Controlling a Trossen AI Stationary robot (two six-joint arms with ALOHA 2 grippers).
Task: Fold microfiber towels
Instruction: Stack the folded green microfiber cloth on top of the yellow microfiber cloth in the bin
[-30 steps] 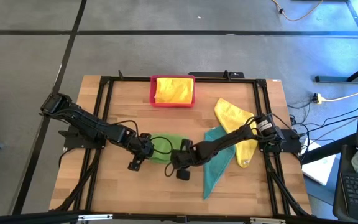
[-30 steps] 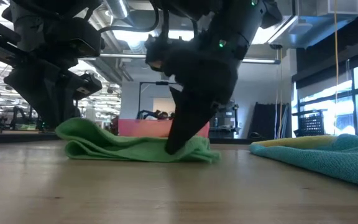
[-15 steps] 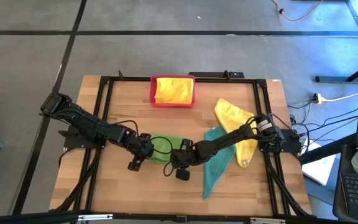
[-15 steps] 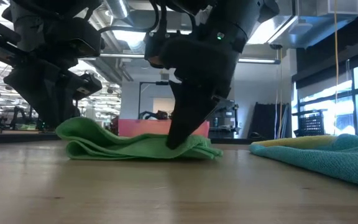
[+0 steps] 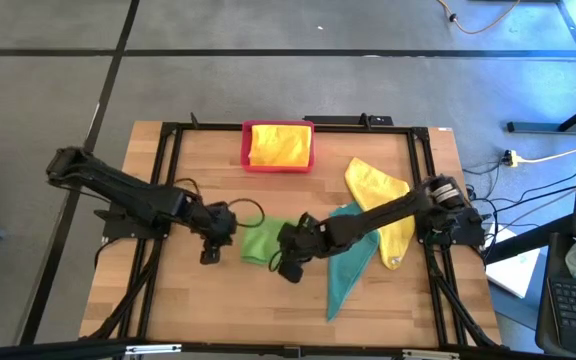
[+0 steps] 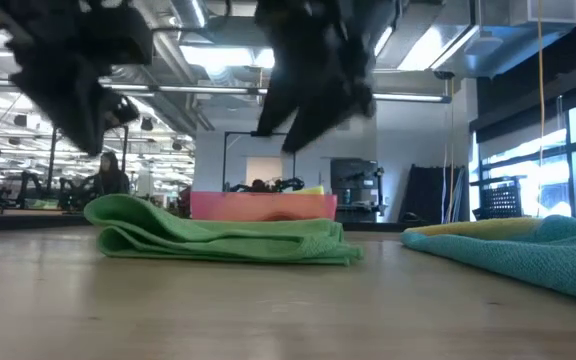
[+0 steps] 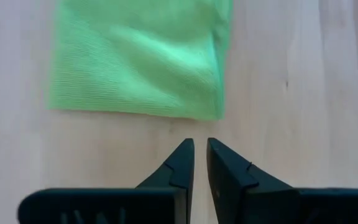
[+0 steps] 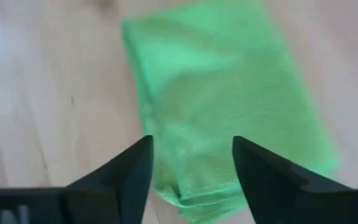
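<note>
A bright green microfiber towel (image 5: pixel 260 243) lies folded in several layers flat on the wooden table (image 5: pixel 168 290), near its middle; the low view shows it as a low stack (image 6: pixel 218 238). My left gripper (image 5: pixel 230 229) hangs just left of it, shut and with nothing in it (image 7: pixel 200 149), the towel's edge (image 7: pixel 138 59) ahead of the tips. My right gripper (image 5: pixel 282 241) hovers open over the towel's right end (image 8: pixel 222 106), its fingers (image 8: pixel 135 165) clear of the cloth.
A teal towel (image 5: pixel 348 268) and a yellow towel (image 5: pixel 380 200) lie spread out, overlapping, to the right of the green one. A pink tray (image 5: pixel 245 148) at the far edge holds another yellow towel (image 5: pixel 280 143). Black frame rails (image 5: pixel 163 200) run along the table's sides.
Both grippers have risen off the green towel. My right gripper has opened and let go of its right end. My left gripper has risen a little, clear of the cloth. The towel stays folded flat on the table.
</note>
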